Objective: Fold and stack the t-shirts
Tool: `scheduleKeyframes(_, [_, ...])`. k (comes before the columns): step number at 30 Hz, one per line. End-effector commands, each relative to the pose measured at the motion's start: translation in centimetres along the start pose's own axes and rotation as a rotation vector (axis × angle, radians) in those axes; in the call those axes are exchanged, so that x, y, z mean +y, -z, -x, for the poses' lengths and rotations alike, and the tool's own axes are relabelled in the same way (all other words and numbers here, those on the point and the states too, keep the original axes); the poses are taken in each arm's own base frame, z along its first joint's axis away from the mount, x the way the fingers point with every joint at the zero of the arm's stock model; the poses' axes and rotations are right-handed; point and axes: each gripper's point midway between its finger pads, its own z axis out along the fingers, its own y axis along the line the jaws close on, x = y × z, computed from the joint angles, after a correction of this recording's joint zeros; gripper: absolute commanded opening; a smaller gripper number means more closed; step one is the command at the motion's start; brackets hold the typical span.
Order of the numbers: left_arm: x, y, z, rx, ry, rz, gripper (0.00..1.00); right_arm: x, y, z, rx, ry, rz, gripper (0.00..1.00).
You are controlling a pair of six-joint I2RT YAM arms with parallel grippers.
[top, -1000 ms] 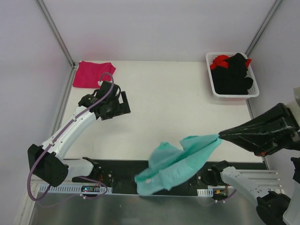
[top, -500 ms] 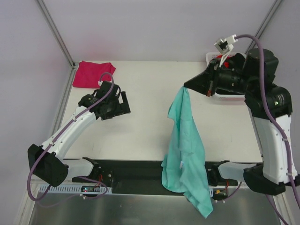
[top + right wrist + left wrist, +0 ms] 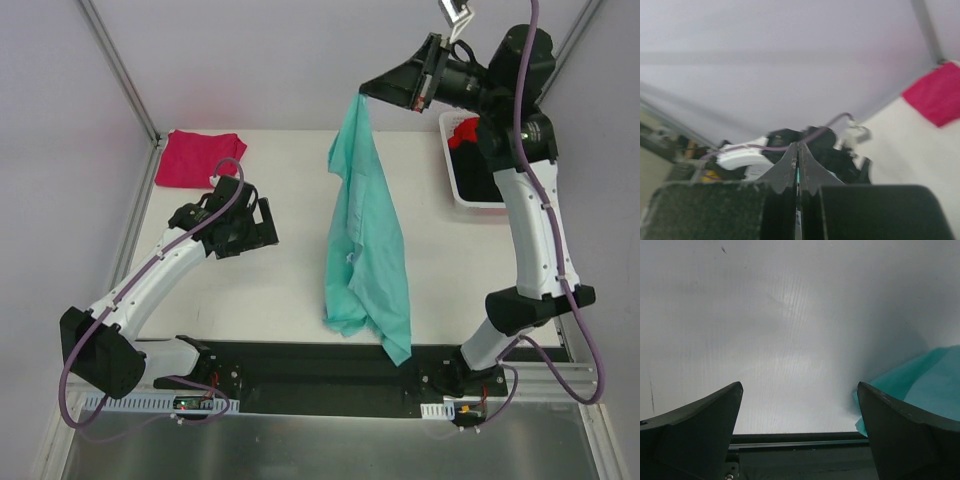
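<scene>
White table [image 3: 290, 200]: pink t-shirt [image 3: 197, 158], basket [image 3: 448, 165] at far corners.

The right gripper [image 3: 366, 93] is high up at the back, right of the middle, and the hanging t-shirt [image 3: 367, 240] drops from it over the middle of the table [image 3: 280, 280], its low end near the front edge. The folded t-shirt [image 3: 197, 157] lies on the far left corner, and the left gripper [image 3: 245, 226] is just in front of it, well apart from the hanging t-shirt. The basket [image 3: 449, 170] sits on the far right corner with more clothes [image 3: 466, 131] in it.
</scene>
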Motion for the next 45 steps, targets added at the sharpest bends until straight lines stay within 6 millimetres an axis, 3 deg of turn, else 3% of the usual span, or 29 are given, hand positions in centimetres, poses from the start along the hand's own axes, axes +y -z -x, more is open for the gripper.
scheduleKeyframes(1, [0.3, 0.0, -0.1, -0.005, 0.012, 0.006, 0.99, 11.8, 0.7, 3.6, -0.045, 0.052, 0.411, 0.01])
scheduleKeyframes(5, [0.2, -0.3, 0.0, 0.001, 0.011, 0.009, 0.99, 16.4, 2.9, 3.5, -0.032, 0.059, 0.549, 0.01])
scheduleKeyframes(7, [0.0, -0.4, 0.1, 0.0, 0.012, 0.007, 0.99, 17.8, 4.0, 2.8, -0.025, 0.089, 0.571, 0.01])
scheduleKeyframes(13, [0.3, -0.9, -0.3, 0.014, 0.007, 0.017, 0.99, 22.2, 9.2, -1.2, -0.024, 0.19, 0.586, 0.01])
scheduleKeyframes(15, [0.3, -1.0, -0.3, 0.017, 0.009, 0.017, 0.99, 22.2, 9.9, -2.4, -0.028, 0.227, 0.569, 0.01])
scheduleKeyframes(16, [0.2, -1.0, -0.3, 0.016, 0.009, 0.012, 0.99, 23.5, 11.4, -3.4, -0.028, 0.25, 0.559, 0.01])
scheduleKeyframes(17, [0.1, -1.1, -0.4, 0.02, 0.007, 0.012, 0.99, 23.4, 11.8, -3.9, -0.027, 0.26, 0.541, 0.01])
scheduleKeyframes(18, [0.0, -1.0, -0.3, 0.016, 0.008, 0.007, 0.99, 22.9, 11.8, -4.5, -0.038, 0.324, 0.52, 0.01])
scheduleKeyframes(21, [-0.2, -0.9, -0.1, 0.013, 0.004, 0.003, 0.99, 20.3, 11.8, -6.8, 0.013, 0.266, 0.418, 0.01])
scheduleKeyframes(26, [-0.4, -0.6, 0.0, 0.006, 0.0, -0.006, 0.99, 13.2, 10.5, -10.1, 0.055, 0.158, 0.242, 0.01])
scheduleKeyframes(30, [-0.3, -0.7, -0.2, 0.01, -0.004, -0.001, 0.99, 9.7, 9.3, -10.9, 0.085, 0.118, 0.149, 0.01])
scheduleKeyframes(45, [0.4, -1.3, -0.6, 0.019, -0.013, 0.03, 0.99, 4.5, 7.9, -10.7, 0.071, 0.147, -0.006, 0.01])
